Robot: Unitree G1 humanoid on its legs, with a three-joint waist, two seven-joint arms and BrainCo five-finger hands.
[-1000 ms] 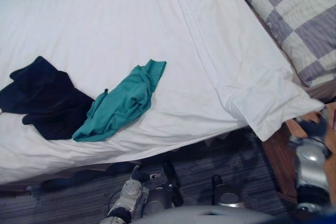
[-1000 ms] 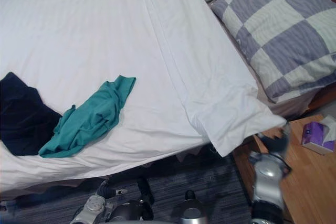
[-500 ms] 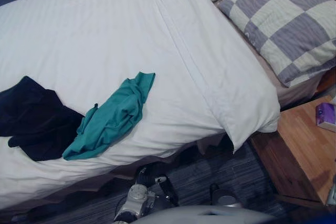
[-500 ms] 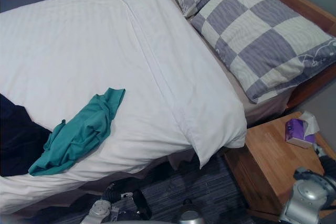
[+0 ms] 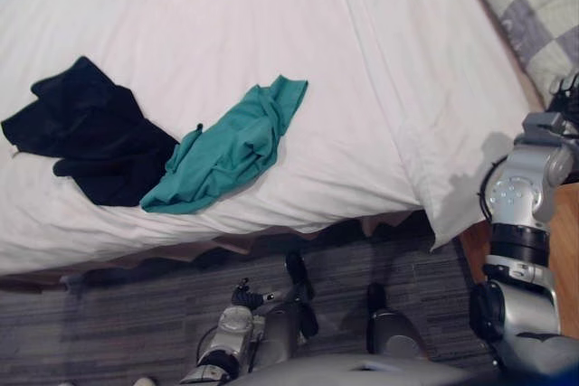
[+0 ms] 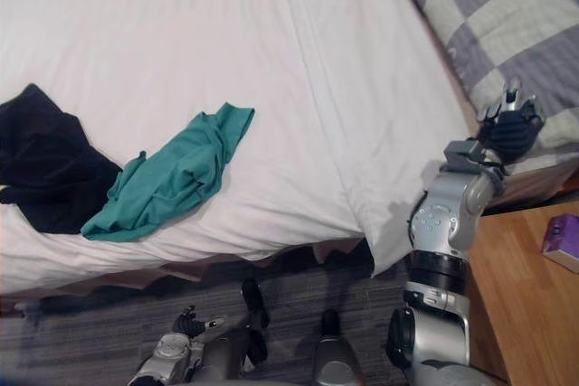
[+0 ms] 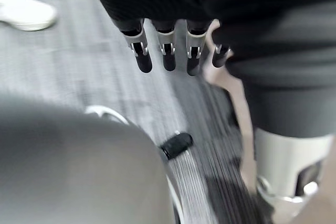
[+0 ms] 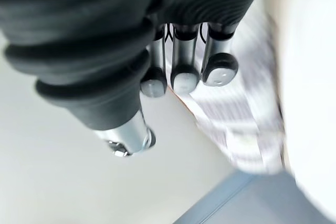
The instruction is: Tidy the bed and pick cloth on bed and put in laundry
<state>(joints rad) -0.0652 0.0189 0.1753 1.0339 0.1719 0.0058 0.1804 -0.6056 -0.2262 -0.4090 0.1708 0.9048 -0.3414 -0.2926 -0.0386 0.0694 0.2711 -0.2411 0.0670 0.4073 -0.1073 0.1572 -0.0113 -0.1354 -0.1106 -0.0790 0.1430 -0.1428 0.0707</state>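
1. Your right hand (image 6: 509,133) is raised, fingers closed, holding nothing. It hovers above the bed's side edge, with the checked pillow (image 6: 507,15) just beyond its fingertips.
2. Your left hand (image 7: 167,56) hangs low over the floor (image 5: 136,314), fingers loosely straight, and it is empty too.
3. Below the right hand, the duvet corner (image 6: 389,232) droops over the bed edge. On the hand's outer side stands a wooden nightstand (image 6: 525,314) with a purple box (image 6: 563,241) on it.
4. The teal cloth (image 5: 231,151) lies on the bed (image 5: 181,6) well apart from the right hand, across toward your left side and near the front edge. The black cloth (image 5: 86,137) is farther off again, and its edge meets the teal one.
5. By my judgement the task is at an early stage. The duvet lies mostly smooth, but neither cloth is picked up, and both have to go to the laundry.
6. The bedding between the right hand and the cloths is open and flat, so you have room there. Mind the nightstand beside the right arm. When the left hand reaches up, mind the bed's front edge above it.
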